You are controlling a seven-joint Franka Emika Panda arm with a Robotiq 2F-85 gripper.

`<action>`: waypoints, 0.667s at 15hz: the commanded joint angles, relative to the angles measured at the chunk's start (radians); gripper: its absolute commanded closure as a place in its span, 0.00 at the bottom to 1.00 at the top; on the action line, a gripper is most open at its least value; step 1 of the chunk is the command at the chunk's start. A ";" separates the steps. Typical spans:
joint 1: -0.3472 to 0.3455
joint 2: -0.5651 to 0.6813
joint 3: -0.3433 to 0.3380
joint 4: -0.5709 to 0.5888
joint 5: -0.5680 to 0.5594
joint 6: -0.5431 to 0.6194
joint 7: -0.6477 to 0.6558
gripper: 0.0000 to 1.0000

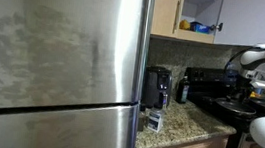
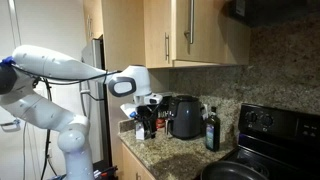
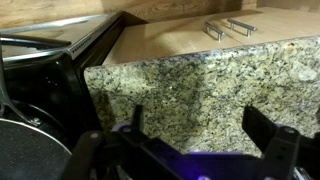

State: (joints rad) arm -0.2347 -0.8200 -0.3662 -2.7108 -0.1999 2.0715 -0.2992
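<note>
Claw (image 2: 148, 116) hangs well above the near end of the granite table (image 2: 170, 155), carried on the white arm (image 2: 60, 65) that reaches in from the side away from the stove (image 2: 270, 128). In the wrist view its fingers (image 3: 268, 135) stand spread wide, with nothing between them, only bare speckled stone below. On the table is a black appliance (image 2: 183, 117), an air fryer by its outline. It stands upright at the back of the table, well apart from the claw, on the fridge side. A dark bottle (image 2: 211, 128) stands upright further along, between the appliance and the stove. The wrist view shows neither. It looks across the stone to the table's front edge, with cabinet doors (image 3: 170, 35) beyond and the stove along one side, so the appliance seems to lie outside the span of the fingers rather than in line with them. Small items under the claw in an exterior view are too blurred to name.
</note>
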 commanded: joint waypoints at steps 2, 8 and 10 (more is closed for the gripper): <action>-0.010 0.003 0.009 0.002 0.009 -0.001 -0.007 0.00; 0.022 0.054 0.098 -0.001 0.006 0.073 0.088 0.00; 0.079 0.059 0.193 -0.039 0.009 0.177 0.147 0.00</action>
State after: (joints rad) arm -0.2150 -0.8051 -0.2963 -2.7137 -0.1980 2.1238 -0.2387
